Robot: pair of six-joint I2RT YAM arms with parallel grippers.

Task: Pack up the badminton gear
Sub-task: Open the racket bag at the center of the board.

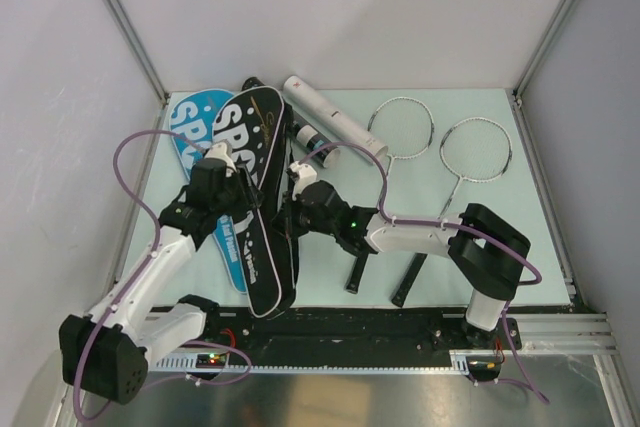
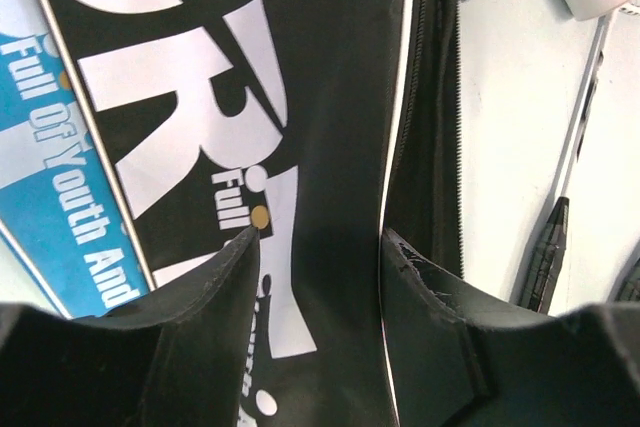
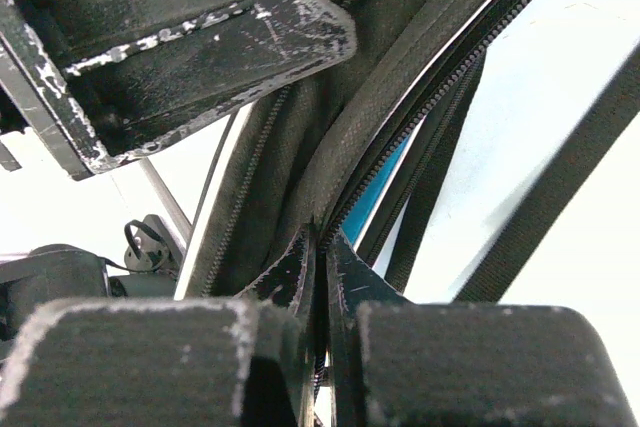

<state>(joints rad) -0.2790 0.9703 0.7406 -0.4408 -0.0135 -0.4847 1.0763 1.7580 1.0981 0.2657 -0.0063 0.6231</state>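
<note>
A black SPORT bag (image 1: 258, 197) lies partly over a blue SPORT bag (image 1: 192, 127) at the left of the mat. My left gripper (image 1: 238, 202) is open just above the black bag (image 2: 330, 97), its fingers either side of the bag's white-piped edge; the blue bag (image 2: 60, 217) is to the left. My right gripper (image 1: 296, 197) is shut on the black bag's open zip edge (image 3: 345, 182). Two rackets (image 1: 402, 127) (image 1: 476, 149) lie on the right, black handles toward me. A white tube (image 1: 335, 119) and a smaller black-and-white tube (image 1: 312, 142) lie behind the grippers.
A green mat (image 1: 500, 227) covers the table, with grey walls on three sides. The left gripper's finger (image 3: 200, 37) sits close above my right gripper. A purple cable (image 1: 385, 182) loops over the right arm. One racket handle (image 2: 545, 257) lies just right of the black bag.
</note>
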